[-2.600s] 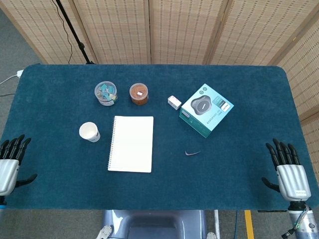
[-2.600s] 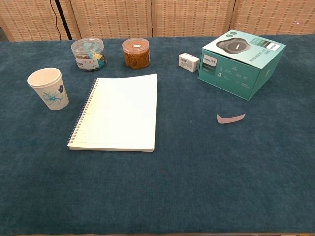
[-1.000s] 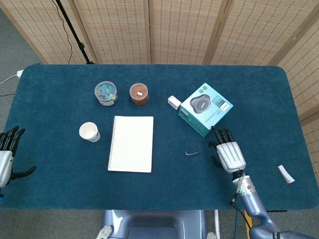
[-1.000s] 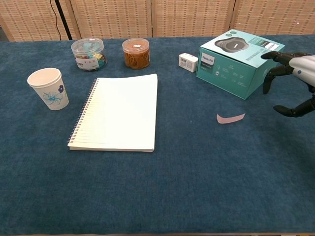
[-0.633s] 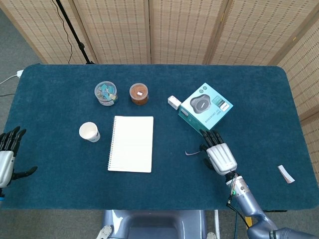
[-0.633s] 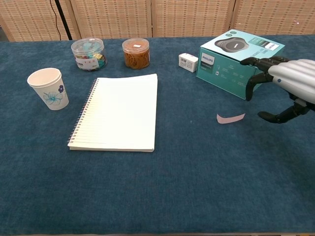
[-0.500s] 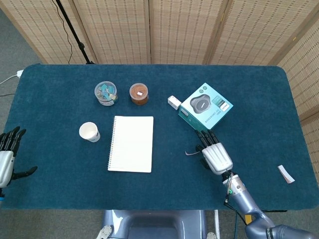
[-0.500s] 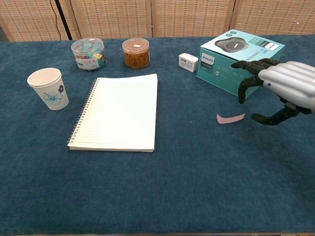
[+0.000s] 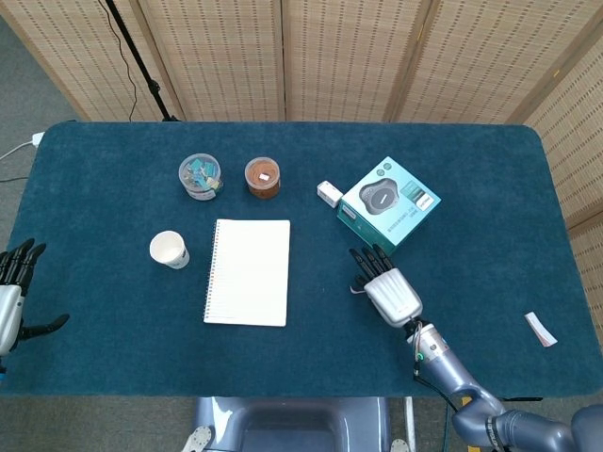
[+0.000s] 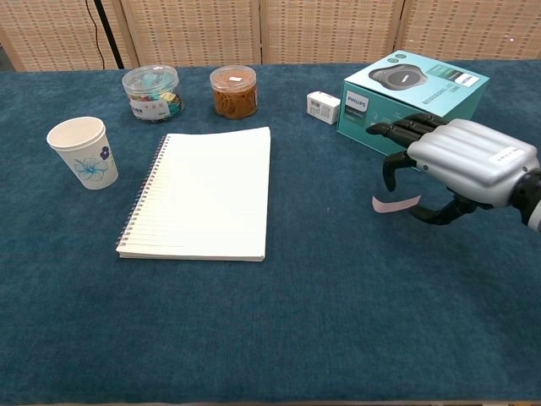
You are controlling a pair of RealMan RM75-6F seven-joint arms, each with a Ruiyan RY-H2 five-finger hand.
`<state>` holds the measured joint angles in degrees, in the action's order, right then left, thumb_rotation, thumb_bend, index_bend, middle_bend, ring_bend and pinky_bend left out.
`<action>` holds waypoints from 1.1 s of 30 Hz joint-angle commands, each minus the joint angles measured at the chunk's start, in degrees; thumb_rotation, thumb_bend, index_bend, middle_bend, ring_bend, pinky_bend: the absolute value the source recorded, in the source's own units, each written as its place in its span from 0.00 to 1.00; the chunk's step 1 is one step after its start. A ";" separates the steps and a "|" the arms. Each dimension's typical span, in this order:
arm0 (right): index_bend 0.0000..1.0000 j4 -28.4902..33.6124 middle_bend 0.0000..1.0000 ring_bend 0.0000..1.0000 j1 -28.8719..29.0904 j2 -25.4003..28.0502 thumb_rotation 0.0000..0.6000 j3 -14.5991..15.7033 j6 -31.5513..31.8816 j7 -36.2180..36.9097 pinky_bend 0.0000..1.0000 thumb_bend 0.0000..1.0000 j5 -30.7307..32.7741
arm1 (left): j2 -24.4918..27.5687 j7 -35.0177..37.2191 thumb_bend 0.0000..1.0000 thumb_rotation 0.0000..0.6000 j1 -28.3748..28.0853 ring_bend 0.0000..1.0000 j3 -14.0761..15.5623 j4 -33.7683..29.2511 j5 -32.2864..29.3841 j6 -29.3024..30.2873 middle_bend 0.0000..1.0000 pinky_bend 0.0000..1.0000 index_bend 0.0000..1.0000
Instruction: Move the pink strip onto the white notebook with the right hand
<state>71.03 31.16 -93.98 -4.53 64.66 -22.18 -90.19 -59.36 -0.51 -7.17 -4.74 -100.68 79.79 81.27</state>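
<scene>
Pink strip (image 10: 394,203) stands on its edge on the blue desk (image 10: 338,321), right of centre in the chest view, just below the front edge of the teal box (image 10: 412,97). We see our right hand (image 10: 456,169) directly over it, fingers (image 10: 397,128) spread and curved downward with the thumb reaching in from the lower right; nothing is held between them, and the strip's right end shows in front of the thumb. Whether any fingertip touches the strip, we cannot tell. In the head view the right hand (image 9: 384,285) covers the strip only partly, sitting just below the teal box (image 9: 388,207) in the middle right of the frame.

White notebook (image 10: 203,196) lies open-faced at centre left of the chest view, spiral binding on its left edge, well apart from the strip. In the head view the notebook (image 9: 249,272) sits left of our right hand.

Our left hand (image 9: 9,297) shows only at the far left edge of the head view, fingers apart and holding nothing.

Along the upper part of the chest view we see a paper cup (image 10: 83,152) at left, a clear jar of coloured clips (image 10: 152,93), a jar of rubber bands (image 10: 233,91) and a small white box (image 10: 324,107) just left of the teal box. A white slip (image 9: 540,329) lies near the desk's lower right in the head view.
</scene>
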 commanded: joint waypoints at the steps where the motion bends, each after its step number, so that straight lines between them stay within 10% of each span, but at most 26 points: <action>1: 0.42 -1.95 0.00 0.00 0.77 -0.91 1.00 0.31 0.10 -0.38 0.00 0.42 -0.87 | 0.03 0.14 0.00 1.00 0.00 0.00 0.05 0.01 0.09 0.00 0.00 0.00 0.00; 33: 0.53 -8.02 0.00 0.00 2.48 -3.38 1.00 0.94 -1.81 0.82 0.00 0.48 1.02 | -0.10 0.61 0.00 1.00 -0.25 0.00 -0.07 0.05 -0.55 -0.51 0.00 0.00 0.00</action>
<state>63.01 33.65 -97.35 -3.59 62.85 -21.36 -89.16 -59.47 0.10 -7.42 -4.81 -100.63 79.25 80.76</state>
